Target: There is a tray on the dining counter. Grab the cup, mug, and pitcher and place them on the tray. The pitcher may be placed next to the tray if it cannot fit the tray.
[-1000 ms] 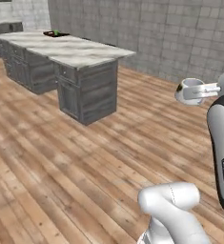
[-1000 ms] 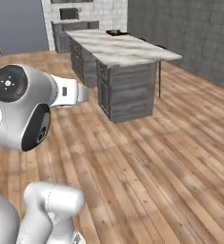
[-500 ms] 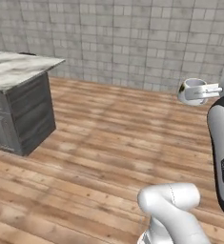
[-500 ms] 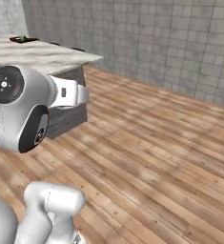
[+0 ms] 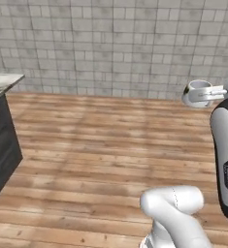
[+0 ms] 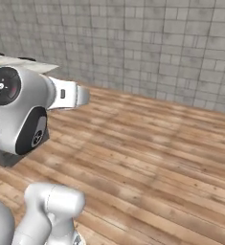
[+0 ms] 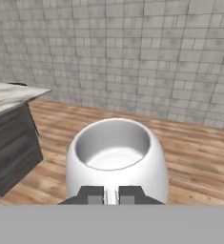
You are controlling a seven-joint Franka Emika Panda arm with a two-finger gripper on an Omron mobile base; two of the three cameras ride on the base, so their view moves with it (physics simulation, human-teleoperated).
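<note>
Grey tile wall and plank floor lie ahead, the tabletop (image 5: pixel 0 83) off to my left, and I judge the mug (image 7: pixel 117 159) rides upright and clear of the floor for carrying, my claw (image 7: pixel 111 194) clenched on its handle.

there is a small line of light letters on the side of the arm (image 5: pixel 227 169) in the left base view, but it is too tiny to read. no other words or numbers.
</note>
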